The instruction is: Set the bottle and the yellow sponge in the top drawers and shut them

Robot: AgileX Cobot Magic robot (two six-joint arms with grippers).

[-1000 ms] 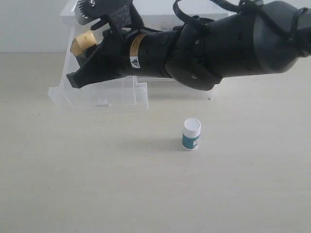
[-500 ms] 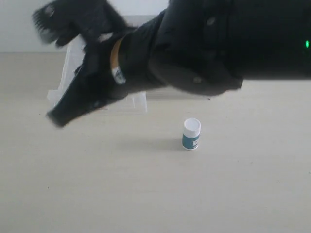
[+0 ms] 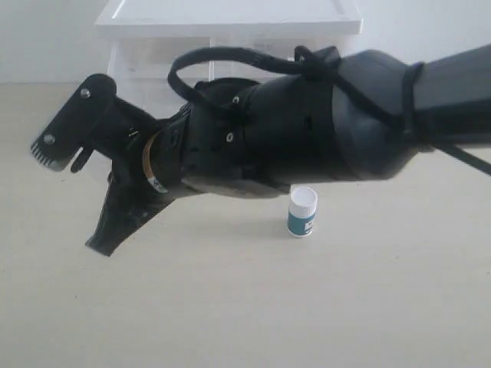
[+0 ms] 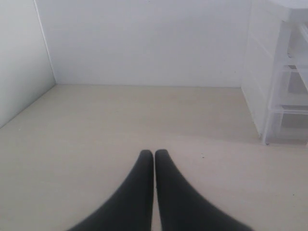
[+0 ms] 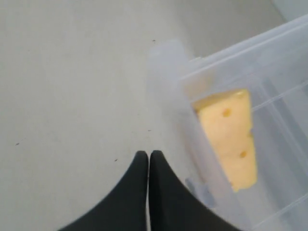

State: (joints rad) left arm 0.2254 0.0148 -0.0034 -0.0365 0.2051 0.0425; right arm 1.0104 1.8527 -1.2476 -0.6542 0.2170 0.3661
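The bottle [image 3: 301, 212], white-capped with a teal label, stands upright on the table, just below my right arm. My right gripper [image 3: 103, 244] hangs low at the left, shut and empty, its tips [image 5: 148, 154] just off the front corner of an open clear top drawer [image 5: 240, 50]. The yellow sponge [image 5: 228, 137] lies inside that drawer. In the exterior view the arm hides the sponge and part of the drawer. My left gripper [image 4: 154, 153] is shut and empty over bare table, with the white chest [image 4: 281, 96] off to one side; it does not show in the exterior view.
The white-topped chest [image 3: 230, 15] stands at the back of the table against a pale wall. My bulky right arm [image 3: 307, 130] stretches across in front of it, from the right edge to the left.
My right arm has swung down and forward from the drawer. Its gripper now sits lower, near the table at the left. The bottle has not moved.
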